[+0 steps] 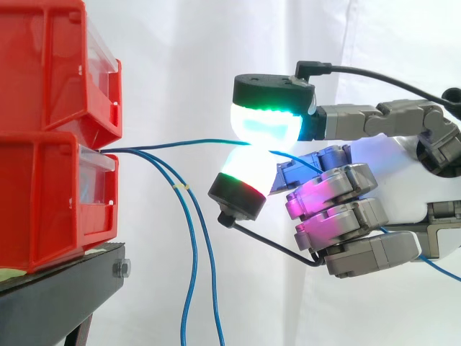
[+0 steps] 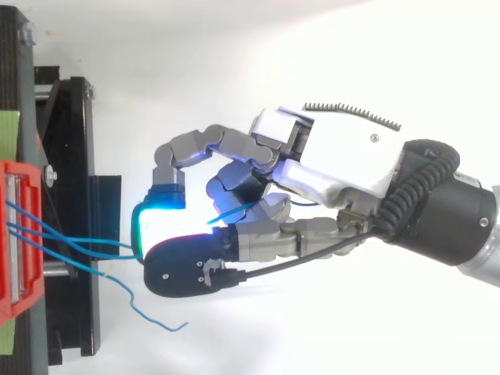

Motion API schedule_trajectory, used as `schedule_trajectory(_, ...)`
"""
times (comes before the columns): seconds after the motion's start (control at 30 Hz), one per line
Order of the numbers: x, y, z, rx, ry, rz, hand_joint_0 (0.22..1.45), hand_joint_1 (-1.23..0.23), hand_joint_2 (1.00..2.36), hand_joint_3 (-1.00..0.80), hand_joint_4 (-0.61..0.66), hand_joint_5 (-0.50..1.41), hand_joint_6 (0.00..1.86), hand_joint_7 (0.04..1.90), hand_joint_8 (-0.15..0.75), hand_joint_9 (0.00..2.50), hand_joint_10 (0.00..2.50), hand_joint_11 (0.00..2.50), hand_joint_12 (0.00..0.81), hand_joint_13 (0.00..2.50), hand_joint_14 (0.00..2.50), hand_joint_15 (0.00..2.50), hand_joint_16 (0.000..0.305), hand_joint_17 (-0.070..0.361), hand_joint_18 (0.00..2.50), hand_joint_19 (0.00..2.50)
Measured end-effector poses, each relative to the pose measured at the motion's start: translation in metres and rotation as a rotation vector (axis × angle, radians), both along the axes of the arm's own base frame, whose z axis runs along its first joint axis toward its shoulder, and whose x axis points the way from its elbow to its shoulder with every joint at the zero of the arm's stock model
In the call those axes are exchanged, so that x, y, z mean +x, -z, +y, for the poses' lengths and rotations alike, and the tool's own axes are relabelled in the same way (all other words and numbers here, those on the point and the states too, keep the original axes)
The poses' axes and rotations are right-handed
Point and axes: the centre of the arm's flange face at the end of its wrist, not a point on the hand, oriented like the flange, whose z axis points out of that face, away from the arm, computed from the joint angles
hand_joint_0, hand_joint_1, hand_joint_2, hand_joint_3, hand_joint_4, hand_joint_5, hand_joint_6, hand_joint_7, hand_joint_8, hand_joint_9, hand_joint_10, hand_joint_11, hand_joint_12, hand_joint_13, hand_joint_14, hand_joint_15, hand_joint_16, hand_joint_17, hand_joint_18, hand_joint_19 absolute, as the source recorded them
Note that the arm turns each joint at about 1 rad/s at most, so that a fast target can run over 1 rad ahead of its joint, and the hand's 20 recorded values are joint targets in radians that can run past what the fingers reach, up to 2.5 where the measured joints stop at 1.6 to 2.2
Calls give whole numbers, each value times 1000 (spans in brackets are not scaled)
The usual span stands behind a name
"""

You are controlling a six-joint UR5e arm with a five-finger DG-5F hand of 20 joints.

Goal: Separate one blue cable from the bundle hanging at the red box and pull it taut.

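Observation:
Thin blue cables come out of the front of the lower red bin (image 1: 50,202). One blue cable (image 1: 180,144) runs almost level from the bin to my hand (image 1: 338,209). Two glowing pads (image 1: 266,126) pinch it between them, one above and one below. Past the pinch, the cable's end (image 2: 234,211) passes behind the curled fingers. Two other blue cables (image 1: 194,245) hang slack below the bin's mouth and drop out of the side view. In the top view the hand (image 2: 328,164) reaches in from the right toward the bin (image 2: 19,234).
A second red bin (image 1: 50,65) is stacked on the lower one. Both sit on a black stand (image 1: 57,288) at the left. A white curtain hangs behind. One loose cable end (image 2: 156,316) curls out near the stand in the top view.

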Motion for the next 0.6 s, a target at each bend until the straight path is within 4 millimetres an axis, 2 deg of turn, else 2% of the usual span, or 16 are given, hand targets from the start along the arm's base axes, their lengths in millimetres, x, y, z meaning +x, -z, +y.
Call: schedule_trajectory(0.6,0,0,0,0,-3,1,693,-755,1011,93,-159,-150,922,1455,316,980,2500,1819,404,864,2500,1847,43,97,1463,1933)
